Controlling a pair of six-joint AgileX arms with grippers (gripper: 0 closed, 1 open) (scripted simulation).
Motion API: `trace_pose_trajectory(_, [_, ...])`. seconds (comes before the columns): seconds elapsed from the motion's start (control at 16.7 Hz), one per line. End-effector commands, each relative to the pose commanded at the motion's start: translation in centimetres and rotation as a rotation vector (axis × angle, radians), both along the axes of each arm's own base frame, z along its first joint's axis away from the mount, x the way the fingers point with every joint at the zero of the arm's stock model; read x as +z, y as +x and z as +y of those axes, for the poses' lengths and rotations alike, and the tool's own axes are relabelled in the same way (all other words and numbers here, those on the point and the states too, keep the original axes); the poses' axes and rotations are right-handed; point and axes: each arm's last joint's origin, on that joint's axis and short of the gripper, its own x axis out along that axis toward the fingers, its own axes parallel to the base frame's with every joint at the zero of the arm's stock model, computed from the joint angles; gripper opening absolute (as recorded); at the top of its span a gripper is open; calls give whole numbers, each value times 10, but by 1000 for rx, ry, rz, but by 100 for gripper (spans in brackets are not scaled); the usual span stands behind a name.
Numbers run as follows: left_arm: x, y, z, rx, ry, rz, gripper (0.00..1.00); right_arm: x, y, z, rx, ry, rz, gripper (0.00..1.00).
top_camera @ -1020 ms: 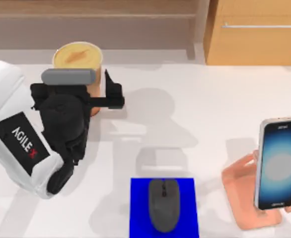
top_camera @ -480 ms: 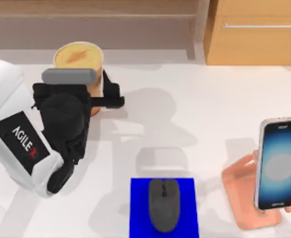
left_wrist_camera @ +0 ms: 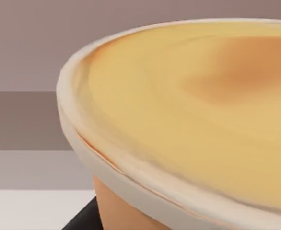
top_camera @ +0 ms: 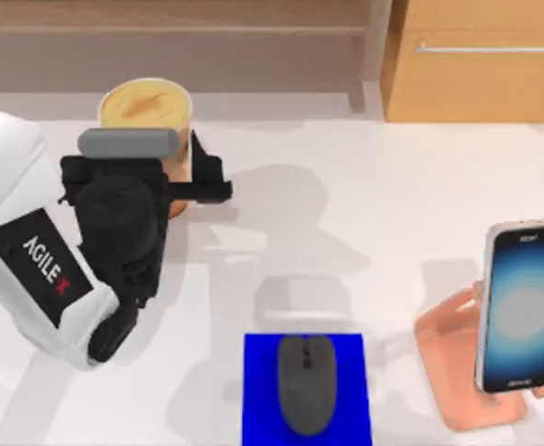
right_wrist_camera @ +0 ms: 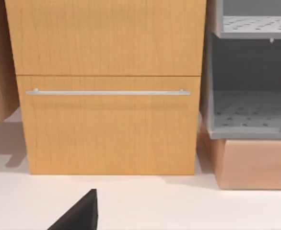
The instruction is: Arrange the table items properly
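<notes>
Left arm barely shifted from a second ago, its gripper (top_camera: 181, 177) still at the cup (top_camera: 147, 107).

The gripper's black fingers (top_camera: 207, 172) sit on either side of the orange cup at the far left of the table (top_camera: 346, 232), closed in against its wall as far as the top view lets me judge; the wrist view looks across the cup's cream-yellow top. The mouse (top_camera: 306, 384) lies on the blue pad (top_camera: 258, 390) at the near edge, middle of the table. The phone (top_camera: 521, 307) leans upright on the pink stand (top_camera: 448, 358) at the right. A wooden cabinet (right_wrist_camera: 109, 86) stands behind the table in the right wrist view.
</notes>
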Motion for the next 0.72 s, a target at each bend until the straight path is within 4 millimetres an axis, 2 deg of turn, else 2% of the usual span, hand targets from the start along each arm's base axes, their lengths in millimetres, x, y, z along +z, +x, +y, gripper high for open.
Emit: trace_pose_trajectory(0.72, [5, 0, 0, -2, 2, 0, 0, 0, 0, 0, 0, 0, 0, 100])
